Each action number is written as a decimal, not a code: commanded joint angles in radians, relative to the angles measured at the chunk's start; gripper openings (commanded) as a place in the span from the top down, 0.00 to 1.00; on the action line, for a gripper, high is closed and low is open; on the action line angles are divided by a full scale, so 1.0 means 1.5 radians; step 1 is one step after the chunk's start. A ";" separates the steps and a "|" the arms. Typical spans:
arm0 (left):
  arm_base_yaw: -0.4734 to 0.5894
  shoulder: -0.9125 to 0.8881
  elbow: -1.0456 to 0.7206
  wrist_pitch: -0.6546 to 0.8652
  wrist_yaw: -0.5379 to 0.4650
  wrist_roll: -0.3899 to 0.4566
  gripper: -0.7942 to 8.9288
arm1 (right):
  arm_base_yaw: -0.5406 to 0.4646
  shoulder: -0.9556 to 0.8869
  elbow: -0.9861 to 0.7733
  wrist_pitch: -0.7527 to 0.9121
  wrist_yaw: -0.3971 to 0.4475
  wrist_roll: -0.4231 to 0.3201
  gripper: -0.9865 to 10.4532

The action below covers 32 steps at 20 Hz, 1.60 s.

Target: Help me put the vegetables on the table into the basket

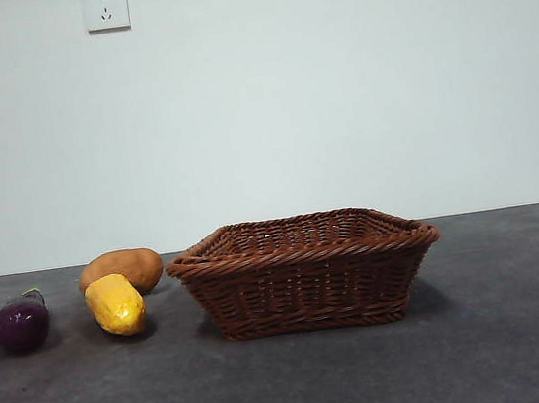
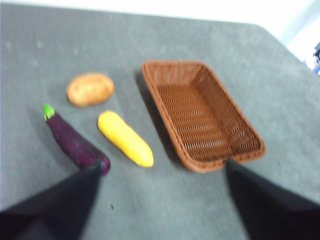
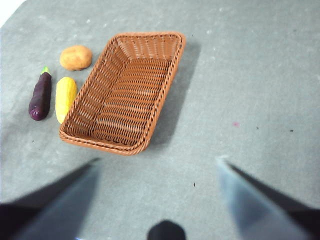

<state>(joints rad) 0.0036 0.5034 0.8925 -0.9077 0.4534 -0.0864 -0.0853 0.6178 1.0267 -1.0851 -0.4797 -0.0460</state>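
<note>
The brown wicker basket (image 1: 305, 268) stands empty in the middle of the dark grey table (image 1: 505, 329). To its left lie the brown potato (image 1: 121, 270), the yellow corn (image 1: 115, 304) and the purple eggplant (image 1: 21, 323). Both arms are out of the front view. In the left wrist view my left gripper (image 2: 160, 200) is open, high above the table, near the eggplant (image 2: 75, 142), corn (image 2: 125, 138), potato (image 2: 90, 89) and basket (image 2: 202, 114). In the right wrist view my right gripper (image 3: 157, 200) is open, high above the table, with the basket (image 3: 125, 90), potato (image 3: 76, 57), corn (image 3: 65, 97) and eggplant (image 3: 40, 95) beyond it.
A white wall with two sockets (image 1: 106, 8) stands behind the table. Bare table surface lies to the right of the basket and in front of it. The table's far edge shows in the left wrist view (image 2: 150, 15).
</note>
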 commanded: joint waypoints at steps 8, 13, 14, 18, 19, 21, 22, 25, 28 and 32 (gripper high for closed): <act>-0.002 0.033 0.001 0.006 0.017 0.008 0.34 | 0.001 0.044 0.003 0.004 -0.021 -0.004 0.41; -0.002 0.053 0.001 0.025 0.017 0.008 0.34 | 0.013 0.121 0.013 0.049 -0.066 0.016 0.42; -0.002 0.060 0.001 0.025 0.017 0.008 0.34 | 0.026 0.144 0.018 0.063 -0.065 0.016 0.42; -0.002 0.084 0.001 0.028 0.017 0.008 0.34 | 0.094 0.265 0.042 0.136 -0.032 0.047 0.42; -0.002 0.090 0.001 0.028 0.017 0.008 0.34 | 0.110 0.302 0.054 0.151 -0.020 0.049 0.42; -0.002 0.101 0.001 0.029 0.017 0.009 0.34 | 0.144 0.385 0.088 0.172 0.010 0.051 0.42; -0.002 0.105 0.001 0.029 0.017 0.009 0.34 | 0.160 0.422 0.105 0.177 0.019 0.052 0.42; -0.002 0.116 0.001 0.031 0.017 0.008 0.34 | 0.202 0.540 0.165 0.185 0.061 0.052 0.42; -0.002 0.120 0.001 0.035 0.017 0.008 0.34 | 0.225 0.625 0.212 0.186 0.085 0.051 0.42; -0.002 0.120 0.001 0.042 0.017 0.008 0.34 | 0.232 0.691 0.230 0.220 0.089 0.060 0.42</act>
<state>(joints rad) 0.0036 0.6861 0.8928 -0.8513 0.4744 -0.0814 0.2607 1.6478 1.3697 -0.7578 -0.3462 0.0338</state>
